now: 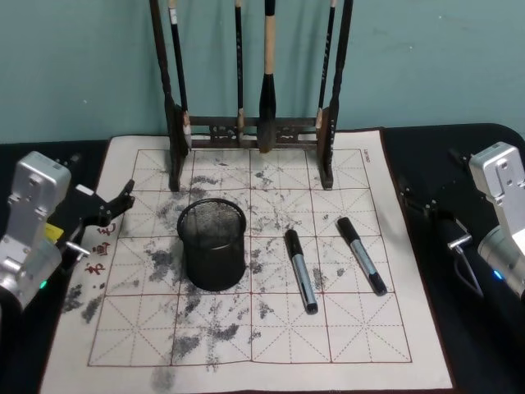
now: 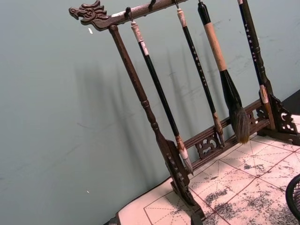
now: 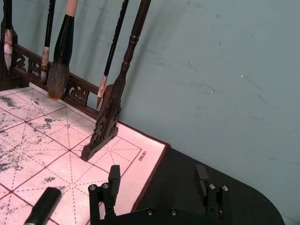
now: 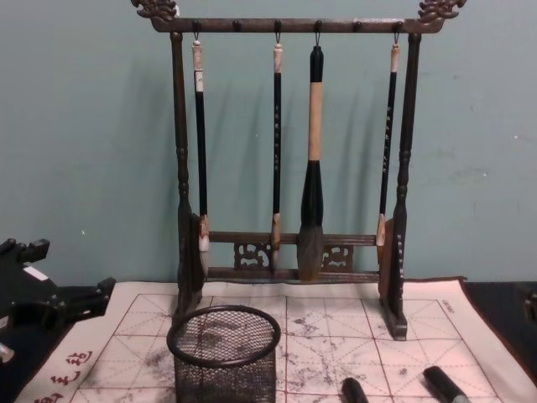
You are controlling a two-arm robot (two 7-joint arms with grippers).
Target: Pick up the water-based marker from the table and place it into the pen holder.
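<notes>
Black marker point(image 1: 361, 256) should be gripped mid-body by the right hand point(image 3: 157, 175), now spread apart, then stood in the holder point(image 1: 213, 264). Left hand point(image 1: 115, 206) is parked by the mat point(image 1: 271, 345), spread too.

left claw point(image 4: 60, 273) and right claw point(image 3: 157, 177) hang low at either side, fingers spread.

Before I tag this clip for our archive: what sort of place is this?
Probably a calligraphy practice desk: a carved wooden brush rack hung with brushes, an ink-stained red-grid practice mat, and a wire-mesh pen holder.
</notes>
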